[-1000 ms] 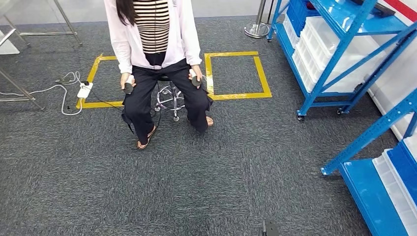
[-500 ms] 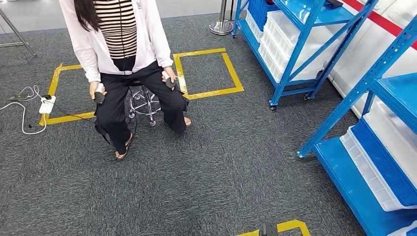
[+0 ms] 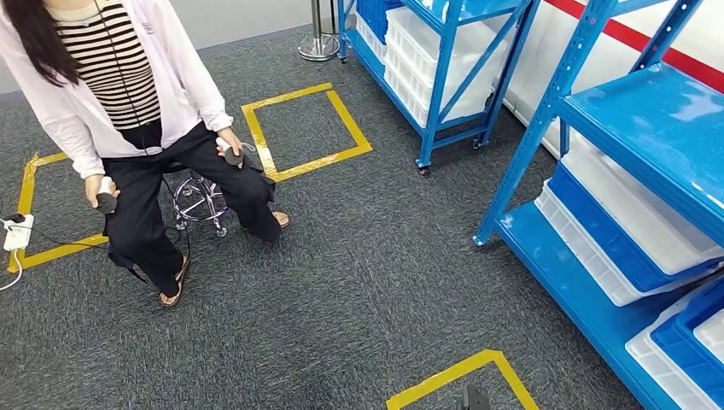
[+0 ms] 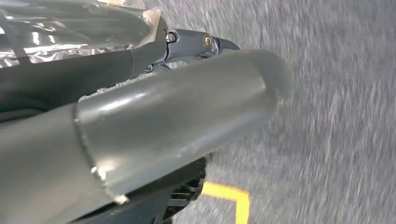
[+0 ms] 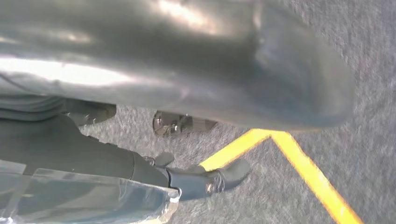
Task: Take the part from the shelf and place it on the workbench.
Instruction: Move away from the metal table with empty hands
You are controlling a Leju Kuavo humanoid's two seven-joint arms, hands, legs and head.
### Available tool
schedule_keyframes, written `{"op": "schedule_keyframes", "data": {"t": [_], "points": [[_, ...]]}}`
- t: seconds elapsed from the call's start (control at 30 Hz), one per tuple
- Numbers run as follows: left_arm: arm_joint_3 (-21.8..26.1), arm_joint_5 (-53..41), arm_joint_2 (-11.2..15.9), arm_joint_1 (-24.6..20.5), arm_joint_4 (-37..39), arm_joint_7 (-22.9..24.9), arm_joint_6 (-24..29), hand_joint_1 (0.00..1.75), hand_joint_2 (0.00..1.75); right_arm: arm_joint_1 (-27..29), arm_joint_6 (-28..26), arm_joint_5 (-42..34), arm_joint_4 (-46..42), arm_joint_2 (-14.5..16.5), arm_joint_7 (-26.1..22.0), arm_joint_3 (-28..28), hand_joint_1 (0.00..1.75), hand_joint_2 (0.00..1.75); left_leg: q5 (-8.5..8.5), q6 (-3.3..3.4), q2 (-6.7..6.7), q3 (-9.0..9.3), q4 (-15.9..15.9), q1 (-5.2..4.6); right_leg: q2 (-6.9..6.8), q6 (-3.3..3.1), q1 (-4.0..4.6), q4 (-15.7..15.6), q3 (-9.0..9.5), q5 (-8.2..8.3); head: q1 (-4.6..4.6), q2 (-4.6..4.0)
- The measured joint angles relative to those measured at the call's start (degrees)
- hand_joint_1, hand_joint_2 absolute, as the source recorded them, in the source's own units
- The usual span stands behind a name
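Note:
A blue shelf rack (image 3: 649, 111) stands close on the right in the head view, with white and blue bins (image 3: 627, 231) on its lower levels. I cannot make out a single part among them. My left hand (image 4: 177, 116) hangs over the grey carpet, its thick thumb and a dark finger (image 4: 196, 43) stretched out with nothing in them. My right hand (image 5: 187, 56) hangs the same way, a dark finger (image 5: 219, 177) extended and nothing held.
A person (image 3: 128, 102) sits on a stool (image 3: 201, 201) at the left, a controller in each hand. A second blue rack (image 3: 444, 51) with white bins stands farther back. Yellow tape squares (image 3: 307, 132) mark the carpet; a tape corner (image 3: 461, 376) lies just ahead of me.
The camera has turned right: the whole scene slid left, the person moved to the left edge, and the near rack with its bins came closer into view.

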Motion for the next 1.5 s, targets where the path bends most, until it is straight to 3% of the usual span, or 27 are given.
{"op": "schedule_keyframes", "data": {"t": [0.07, 0.1, 0.13, 0.2, 0.27, 0.33, 0.4, 0.43, 0.5, 0.57, 0.7, 0.73, 0.77, 0.83, 0.87, 0.9, 0.93, 1.0, 1.07, 1.1, 1.13, 1.17, 1.23, 1.3, 1.37, 1.43, 1.5], "points": [[0.01, -0.04, 0.02, 0.17, 0.00, 0.05, 0.02, 0.00, 0.00, -0.02, -0.01, 0.00, 0.02, 0.01, 0.02, -0.02, 0.00, 0.00, -3.40, -0.05, -1.98, -3.67, 7.43, -0.02, 1.42, -0.36, 0.26, 0.05, -0.05, 0.14, -0.20, 0.00], [0.01, -0.07, 0.03, 0.23, 0.00, 0.10, 0.03, 0.00, 0.00, 0.05, -0.01, 0.00, 0.03, 0.01, 0.05, -0.03, 0.00, 0.00, -3.90, -0.04, -2.25, -5.06, 9.79, -0.03, 2.18, -0.39, 0.40, 0.07, -0.05, 0.15, -0.22, 0.00], [0.01, -0.07, 0.03, 0.25, 0.00, 0.16, 0.04, 0.00, 0.00, 0.12, -0.01, 0.00, 0.05, 0.01, 0.09, -0.05, 0.00, 0.00, -3.27, 0.03, -2.37, -5.66, 10.29, -0.02, 2.95, -0.39, 0.48, 0.12, -0.02, 0.14, -0.22, 0.00], [0.00, -0.08, 0.04, 0.24, 0.00, 0.24, 0.04, 0.00, 0.00, 0.20, -0.02, 0.00, 0.08, -0.03, 0.13, -0.09, 0.00, 0.00, 0.93, 0.25, -2.89, -3.70, 4.85, 0.05, 4.52, -0.37, 0.50, 0.31, 0.06, 0.13, -0.23, 0.00], [0.00, -0.12, 0.07, 0.19, 0.01, 0.27, 0.04, 0.00, 0.00, 0.16, -0.07, 0.03, 0.09, -0.02, 0.13, -0.10, 0.00, 0.00, 4.30, 0.48, -4.77, -0.73, -2.25, 0.16, 5.83, -0.16, 0.63, 0.60, -0.10, 0.06, -0.21, 0.00], [0.00, -0.19, 0.10, 0.03, 0.01, 0.30, 0.04, 0.00, 0.00, 0.21, -0.13, 0.06, 0.09, -0.04, 0.14, -0.10, 0.00, 0.00, 4.95, 0.86, -5.67, 0.19, -4.73, -0.10, 6.60, 0.39, 0.82, 0.62, -0.62, 0.11, -0.16, 0.00], [-0.01, -0.23, 0.07, -0.11, 0.00, 0.32, 0.04, 0.00, 0.00, 0.30, -0.19, 0.13, 0.11, -0.09, 0.15, -0.10, 0.00, 0.00, 5.35, 1.63, -4.63, 0.20, -5.11, -0.43, 7.07, 1.15, 0.86, 0.47, -1.24, 0.29, -0.17, 0.00], [-0.01, -0.23, 0.02, -0.12, 0.00, 0.32, 0.04, 0.00, 0.00, 0.32, -0.24, 0.17, 0.12, -0.11, 0.15, -0.10, 0.00, 0.00, 5.60, 2.07, -4.15, 0.27, -5.41, -0.46, 6.57, 1.43, 0.84, 0.73, -1.50, 0.18, -0.17, 0.00], [-0.01, -0.24, -0.04, -0.11, 0.00, 0.32, 0.03, 0.00, 0.00, 0.22, -0.36, 0.29, 0.13, -0.11, 0.18, -0.10, 0.00, 0.00, 6.05, 2.93, -2.93, 0.37, -6.01, -0.34, 4.04, 1.54, 0.83, 3.82, -3.03, -1.64, 0.03, 0.00], [-0.01, -0.24, -0.03, -0.07, 0.00, 0.32, 0.02, 0.00, 0.00, 0.11, -0.42, 0.37, 0.13, -0.10, 0.20, -0.10, 0.00, 0.00, 6.12, 3.25, -2.24, 0.35, -6.10, -0.39, 2.16, 1.41, 0.75, 7.00, -4.65, -3.57, 0.19, 0.00], [-0.01, -0.24, -0.03, -0.05, 0.00, 0.32, 0.02, 0.00, 0.00, 0.08, -0.42, 0.38, 0.13, -0.10, 0.20, -0.10, 0.00, 0.00, 6.11, 3.25, -2.11, 0.34, -6.10, -0.40, 2.04, 1.39, 0.73, 7.81, -5.04, -3.98, 0.20, 0.00], [-0.01, -0.24, -0.03, -0.01, 0.01, 0.34, 0.02, 0.00, 0.00, 0.10, -0.44, 0.38, 0.14, -0.11, 0.23, -0.10, 0.00, 0.00, 6.11, 3.25, -1.54, 0.28, -6.09, -0.42, 1.92, 1.53, 0.66, 10.53, -6.35, -4.95, 0.22, 0.00], [-0.01, -0.24, -0.04, 0.00, 0.01, 0.38, 0.00, 0.00, 0.00, 0.14, -0.40, 0.42, 0.15, -0.16, 0.31, -0.10, 0.00, 0.00, 6.06, 3.18, -0.37, 0.26, -6.08, -0.44, 1.35, 2.12, 0.50, 10.07, -5.83, -4.71, 0.26, 0.00], [0.00, -0.21, -0.07, 0.05, 0.02, 0.49, -0.03, 0.00, 0.00, 0.12, -0.20, 0.56, 0.17, -0.26, 0.49, -0.10, 0.00, 0.00, 5.65, 2.33, 2.78, 0.61, -6.01, -0.69, -1.29, 2.60, 0.55, 6.10, -3.28, -3.06, 0.28, 0.00], [0.00, -0.17, -0.10, 0.00, 0.02, 0.52, -0.06, 0.00, 0.00, 0.14, -0.06, 0.58, 0.17, -0.33, 0.55, -0.10, 0.00, 0.00, 5.42, 1.78, 4.05, 0.97, -6.03, -0.74, -2.27, 2.55, 0.71, 1.55, -0.88, -1.33, 0.27, 0.00], [0.00, -0.13, -0.14, -0.06, 0.02, 0.52, -0.07, 0.00, 0.00, 0.16, 0.02, 0.55, 0.18, -0.38, 0.57, -0.10, 0.00, 0.00, 5.19, 1.20, 4.86, 1.35, -6.08, -0.79, -2.64, 1.94, 0.90, 0.11, -0.27, -0.78, 0.26, 0.00], [0.01, -0.09, -0.18, -0.13, 0.01, 0.49, -0.09, 0.00, 0.00, 0.26, 0.03, 0.47, 0.19, -0.42, 0.56, -0.10, 0.00, 0.00, 4.95, 0.79, 4.90, 1.56, -5.98, -0.57, -1.96, 1.50, 0.59, 0.01, -0.15, -0.65, 0.22, 0.00], [0.01, -0.07, -0.22, -0.12, 0.01, 0.41, -0.12, 0.00, 0.00, 0.33, 0.03, 0.31, 0.20, -0.46, 0.49, -0.11, 0.00, 0.00, 2.97, 0.11, 2.63, 0.95, -3.64, -0.22, -0.61, 0.55, 0.01, -0.24, 0.21, -0.31, 0.03, 0.00], [0.01, -0.11, -0.21, 0.12, 0.02, 0.34, -0.18, 0.00, 0.00, 0.31, 0.02, 0.11, 0.20, -0.38, 0.38, -0.13, 0.00, 0.00, -0.95, -0.22, -0.88, -1.95, 3.05, -0.08, 0.81, -0.19, -0.09, -0.26, 0.26, -0.02, -0.28, 0.00], [0.01, -0.16, -0.20, 0.28, 0.02, 0.32, -0.20, 0.00, 0.00, 0.38, 0.02, -0.04, 0.21, -0.33, 0.34, -0.14, 0.00, 0.00, -2.63, -0.29, -1.82, -3.82, 6.91, -0.08, 1.59, -0.41, 0.03, -0.23, 0.21, 0.06, -0.36, 0.00], [0.01, -0.26, -0.19, 0.39, 0.02, 0.32, -0.21, 0.00, 0.00, 0.51, 0.02, -0.17, 0.23, -0.29, 0.30, -0.16, 0.00, 0.00, -3.23, -0.34, -2.23, -5.21, 9.43, -0.07, 2.42, -0.46, 0.13, -0.21, 0.20, 0.07, -0.37, 0.00], [0.01, -0.36, -0.19, 0.46, 0.03, 0.33, -0.21, 0.00, 0.00, 0.67, 0.02, -0.32, 0.25, -0.28, 0.23, -0.20, 0.00, 0.00, -2.64, -0.32, -2.39, -5.79, 10.01, -0.06, 3.26, -0.48, 0.20, -0.17, 0.23, 0.08, -0.39, 0.00], [-0.02, -0.61, -0.19, 0.53, 0.04, 0.33, -0.18, 0.00, 0.00, 0.90, 0.02, -0.59, 0.28, -0.31, 0.04, -0.40, 0.00, 0.00, 1.41, -0.10, -2.93, -4.01, 4.89, 0.02, 4.94, -0.46, 0.24, -0.11, 0.36, 0.07, -0.39, 0.00], [-0.04, -0.90, -0.18, 0.53, 0.04, 0.33, -0.15, 0.00, 0.00, 0.95, 0.02, -0.78, 0.28, -0.29, -0.13, -0.67, 0.00, 0.00, 4.93, 0.30, -5.13, -0.97, -2.50, 0.19, 6.37, -0.29, 0.41, 0.01, 0.30, 0.00, -0.38, 0.00], [-0.10, -1.16, -0.17, 0.44, 0.04, 0.37, -0.15, 0.00, 0.00, 1.05, 0.00, -0.89, 0.28, -0.27, -0.26, -0.93, 0.00, 0.00, 5.67, 0.70, -6.36, 0.25, -5.55, 0.05, 7.43, 0.31, 0.56, 0.03, -0.14, 0.02, -0.36, 0.00], [-0.31, -1.27, -0.27, 0.29, 0.05, 0.41, -0.30, 0.00, 0.00, 1.38, -0.07, -0.98, 0.31, -0.32, -0.42, -1.22, 0.00, 0.00, 5.89, 1.38, -5.26, 0.48, -6.12, -0.16, 8.17, 1.19, 0.56, -0.13, -0.73, 0.16, -0.37, 0.00], [-0.53, -1.33, -0.41, 0.24, 0.05, 0.43, -0.49, 0.00, 0.00, 1.62, -0.14, -1.10, 0.34, -0.37, -0.56, -1.43, 0.00, 0.00, 6.38, 2.30, -3.96, 0.91, -7.05, -0.09, 6.24, 1.57, 0.63, 1.50, -1.79, -0.80, -0.19, 0.00]]}}
